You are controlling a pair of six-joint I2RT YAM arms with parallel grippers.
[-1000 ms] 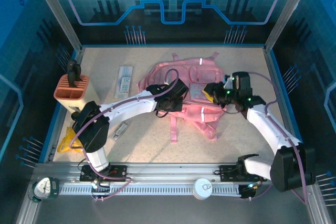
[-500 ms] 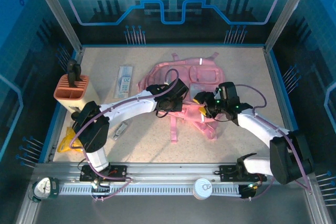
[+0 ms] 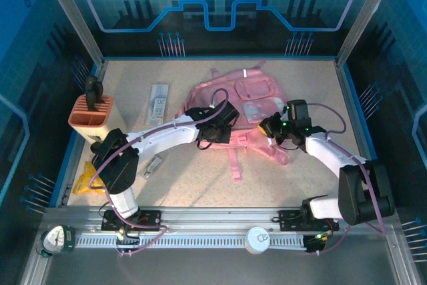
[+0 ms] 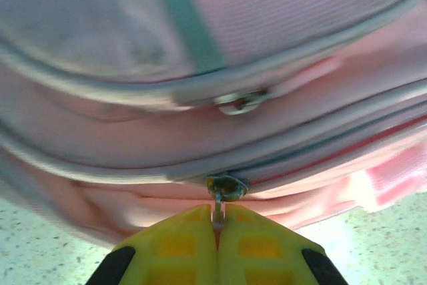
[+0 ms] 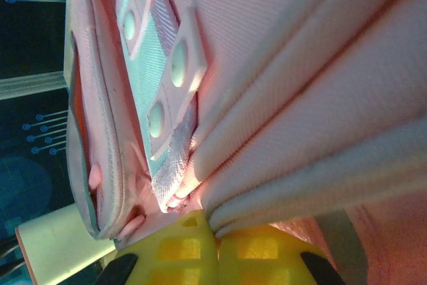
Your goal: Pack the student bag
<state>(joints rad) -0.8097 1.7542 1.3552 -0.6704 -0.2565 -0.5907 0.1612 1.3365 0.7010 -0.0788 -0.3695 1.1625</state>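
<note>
The student bag (image 3: 230, 95) lies flat on the middle-rear of the table (image 3: 200, 185). At its near-left edge the left gripper (image 4: 217, 223) is pinched tight on a zipper pull (image 4: 218, 205). At its near-right edge the right gripper (image 5: 215, 228) is clamped on the bag's piped seam. Print on the flat packet (image 3: 160, 103) to the left is mostly unreadable. Bare tabletop lies in front.

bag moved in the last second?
Yes. The student bag shifted: its trailing straps swung right, away from the flat packet.
</note>
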